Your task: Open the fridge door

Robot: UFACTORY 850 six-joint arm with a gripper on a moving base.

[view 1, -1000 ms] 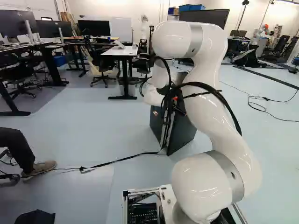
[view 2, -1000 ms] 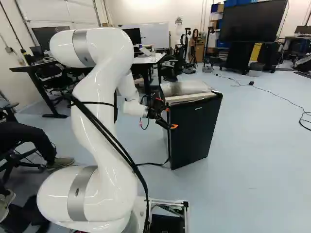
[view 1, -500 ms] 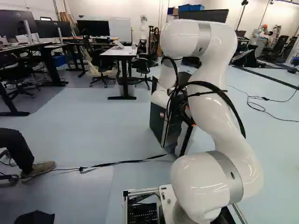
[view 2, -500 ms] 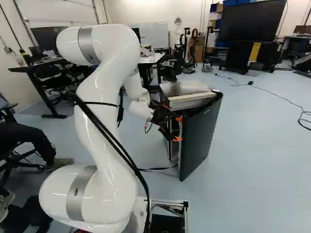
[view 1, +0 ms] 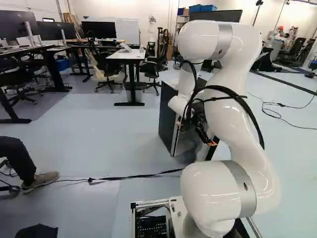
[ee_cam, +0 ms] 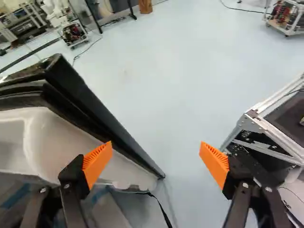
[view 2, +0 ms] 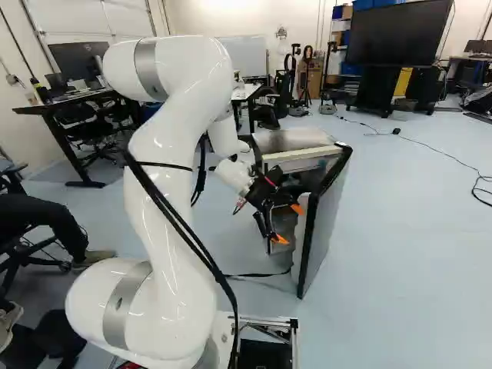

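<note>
The fridge door point(view 2: 322, 223) stands ajar at the cabinet's point(view 2: 296, 140) right. We judge it rigid, moderately light on its hinges—slippery across its face. We should push from inside its near free edge; our gripper point(ee_cam: 156, 152) is wide open, grasping nothing.

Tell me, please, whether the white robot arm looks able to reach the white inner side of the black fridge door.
Probably yes: the door stands ajar, and the open black gripper hangs near its inner side, with nothing visible between them.

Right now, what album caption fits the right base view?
Open wide! Robot arm, claw spread, beside a fridge with its door open.
</note>
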